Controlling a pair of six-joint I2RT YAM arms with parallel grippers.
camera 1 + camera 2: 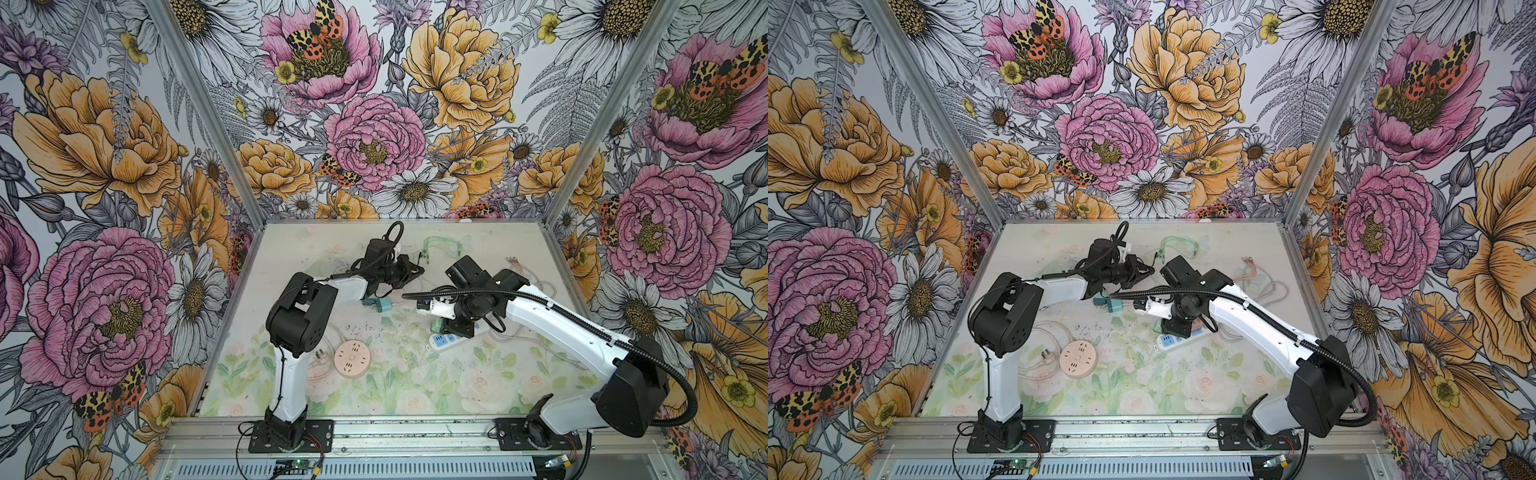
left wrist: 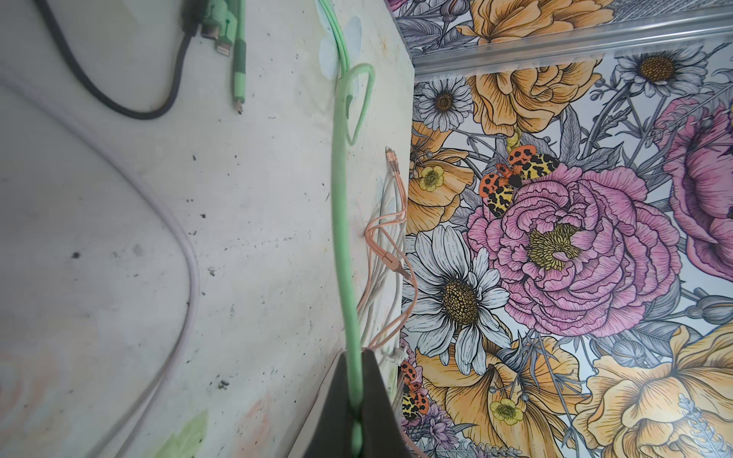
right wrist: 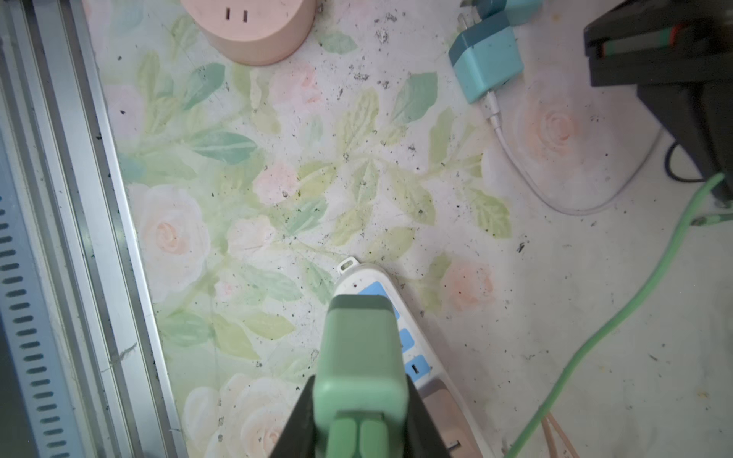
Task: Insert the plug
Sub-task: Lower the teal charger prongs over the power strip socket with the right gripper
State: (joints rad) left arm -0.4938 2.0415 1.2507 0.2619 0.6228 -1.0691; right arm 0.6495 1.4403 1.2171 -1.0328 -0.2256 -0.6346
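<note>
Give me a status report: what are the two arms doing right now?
Left gripper shut on green cable. Right gripper shut on green plug, over white power strip. Teal charger lies apart, not in the way.

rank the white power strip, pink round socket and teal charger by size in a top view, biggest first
1-2. white power strip and pink round socket: too close to rank, since the strip is partly hidden under the right arm.
3. teal charger: clearly smallest.
</note>
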